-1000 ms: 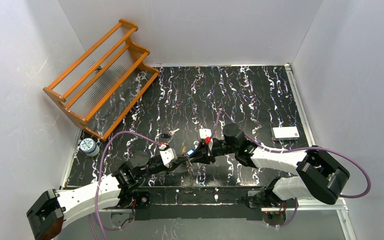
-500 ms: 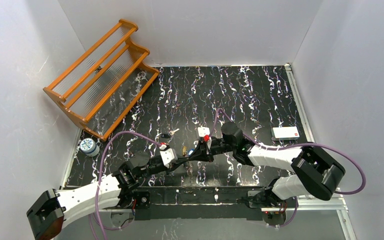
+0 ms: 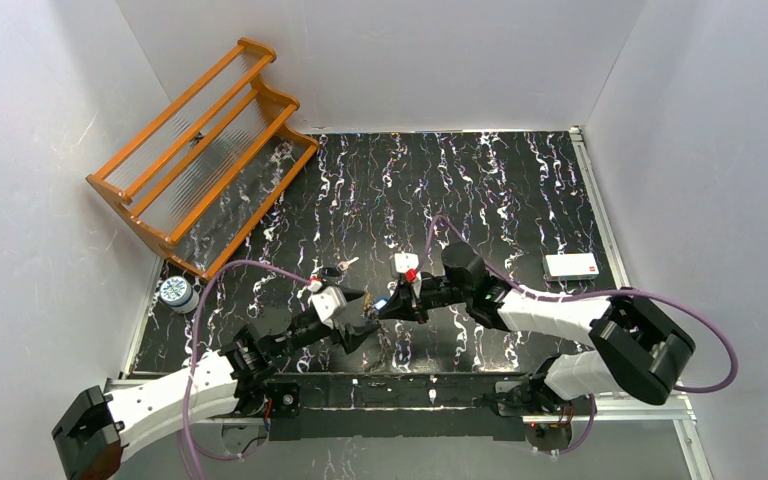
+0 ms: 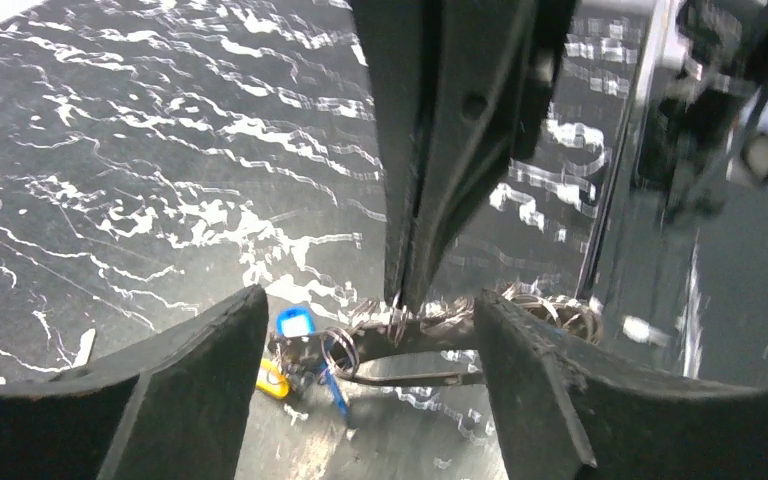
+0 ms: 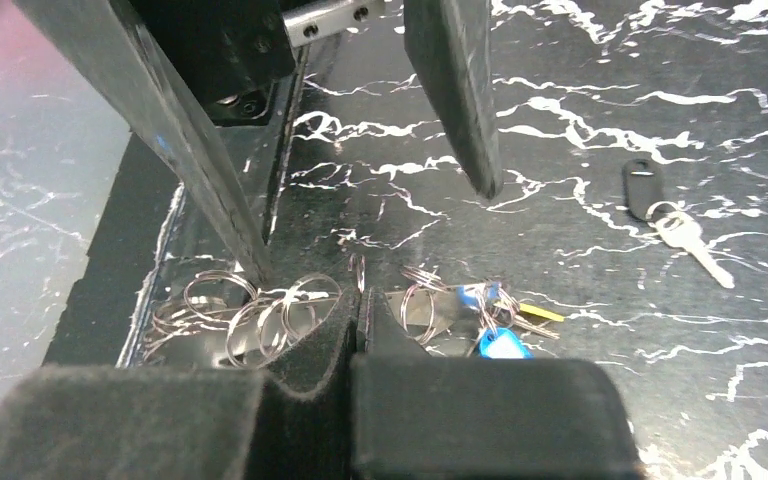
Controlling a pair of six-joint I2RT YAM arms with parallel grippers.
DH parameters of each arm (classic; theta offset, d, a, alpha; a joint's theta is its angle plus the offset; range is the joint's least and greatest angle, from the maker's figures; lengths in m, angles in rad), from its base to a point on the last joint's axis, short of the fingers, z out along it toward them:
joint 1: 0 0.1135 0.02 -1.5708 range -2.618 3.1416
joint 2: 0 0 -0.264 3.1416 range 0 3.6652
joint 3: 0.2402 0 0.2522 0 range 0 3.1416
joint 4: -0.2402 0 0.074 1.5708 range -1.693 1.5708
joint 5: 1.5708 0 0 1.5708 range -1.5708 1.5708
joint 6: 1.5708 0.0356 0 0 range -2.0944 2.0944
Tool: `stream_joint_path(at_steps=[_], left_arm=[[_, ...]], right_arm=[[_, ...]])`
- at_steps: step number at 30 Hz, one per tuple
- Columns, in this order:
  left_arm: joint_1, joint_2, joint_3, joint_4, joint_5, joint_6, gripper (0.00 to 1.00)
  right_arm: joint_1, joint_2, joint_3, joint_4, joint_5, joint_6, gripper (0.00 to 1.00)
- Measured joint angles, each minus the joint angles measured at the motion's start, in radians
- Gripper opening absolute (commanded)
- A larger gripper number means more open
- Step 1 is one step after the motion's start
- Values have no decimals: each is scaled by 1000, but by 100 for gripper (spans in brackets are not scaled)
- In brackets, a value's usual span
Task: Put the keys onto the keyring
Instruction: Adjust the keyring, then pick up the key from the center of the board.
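The keys (image 5: 505, 346) lie just beside the closed right gripper (image 5: 358, 315).

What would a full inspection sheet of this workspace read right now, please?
Surface: black marbled table.
Job's things: ring chain with blue-headed keys lies between the grippers; black-fob key lies apart.
Clutter: wooden rack, round tin, white box.
Grippers: left gripper open; right gripper shut, apparently pinching a ring of the chain.
Cables: purple cables arch over both arms; no snag seen.
Surroundings: white walls.
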Motion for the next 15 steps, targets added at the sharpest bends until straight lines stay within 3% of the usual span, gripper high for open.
stream_joint_path(at_steps=[3,9,15], left_arm=[[0,-47,22,0,-71,-55,98],[0,-72,121,-38,-302,-183,98],[0,74,336,-262,-578,-299,98]], right_arm=[[-1,-45,-16,0,52,-2,1],[-5,-114,-72,-1,151,8,1],[-5,-130,-72,-50,195,12,1]])
